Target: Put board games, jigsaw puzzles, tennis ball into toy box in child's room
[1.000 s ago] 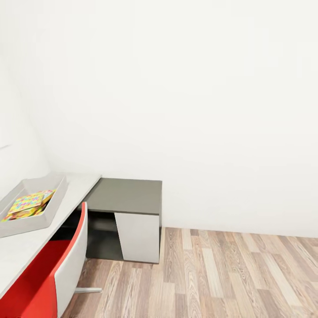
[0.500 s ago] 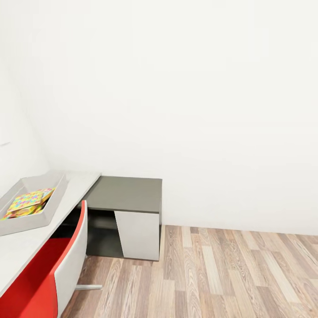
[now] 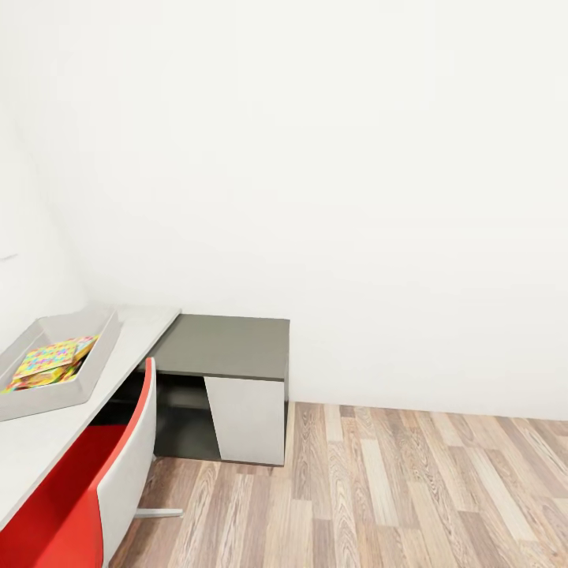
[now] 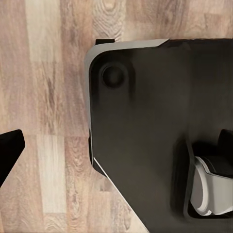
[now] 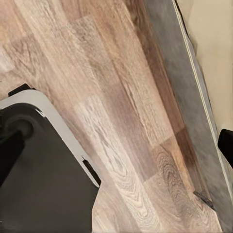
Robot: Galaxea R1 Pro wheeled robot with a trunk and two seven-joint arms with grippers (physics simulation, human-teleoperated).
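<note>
The toy box (image 3: 95, 359), a shallow light-grey bin, stands on the table (image 3: 47, 434) at the left of the head view. Inside it lies a jigsaw puzzle (image 3: 54, 359) with a yellow, pink, blue and green mosaic, on top of another flat colourful piece that I cannot identify. My left gripper (image 4: 116, 145) hangs open over my own black base and the wood floor, holding nothing. My right gripper (image 5: 117, 143) is open too, above the floor beside the bed (image 5: 213, 58), whose beige mattress and grey edge show in the right wrist view.
A red and white chair (image 3: 110, 473) stands pushed against the table's front. The table's lower dark-grey wing (image 3: 225, 347) meets the white wall. Wood-plank floor (image 3: 410, 489) stretches to the right. My black base (image 4: 155, 121) with a wheel sits below the left gripper.
The whole head picture shifted up slightly one second ago, so the camera moved. It has held still for the last half second. Nothing on the table has moved.
</note>
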